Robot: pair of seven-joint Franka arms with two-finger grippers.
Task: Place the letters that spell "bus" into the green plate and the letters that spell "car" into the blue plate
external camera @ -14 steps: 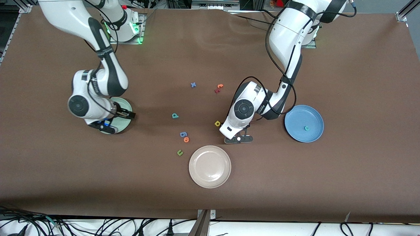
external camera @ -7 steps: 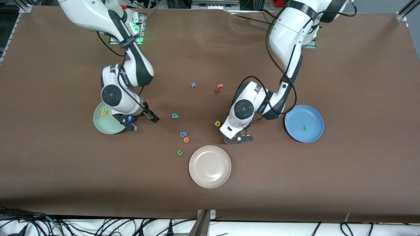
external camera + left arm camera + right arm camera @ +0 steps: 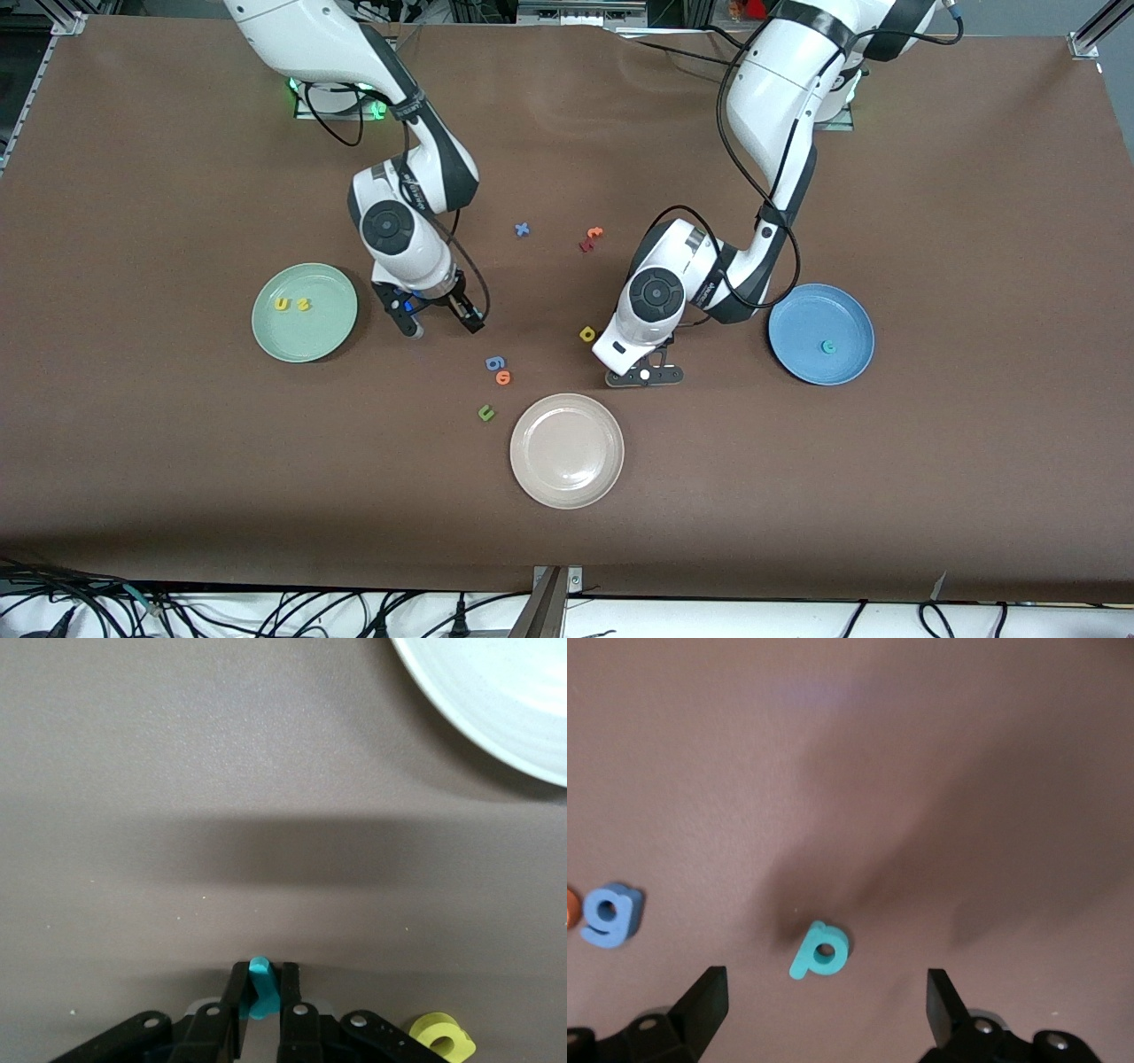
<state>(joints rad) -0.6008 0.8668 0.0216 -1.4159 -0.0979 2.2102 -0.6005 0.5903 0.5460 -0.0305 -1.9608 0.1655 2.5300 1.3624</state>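
The teal p (image 3: pixel 819 950), light squashy foam best pinched across its stem, lies on the tabletop at three o'clock of the green plate (image 3: pixel 304 341), under the right gripper's (image 3: pixel 822 1005) open jaws, while the left gripper (image 3: pixel 260 1001), beside the yellow a (image 3: pixel 586 334), has its jaws closed on the teal r (image 3: pixel 260 979).

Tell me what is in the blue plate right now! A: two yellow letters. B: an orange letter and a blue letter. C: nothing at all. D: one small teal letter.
D: the blue plate holds a single small teal letter; the two yellow letters lie in the green plate instead.
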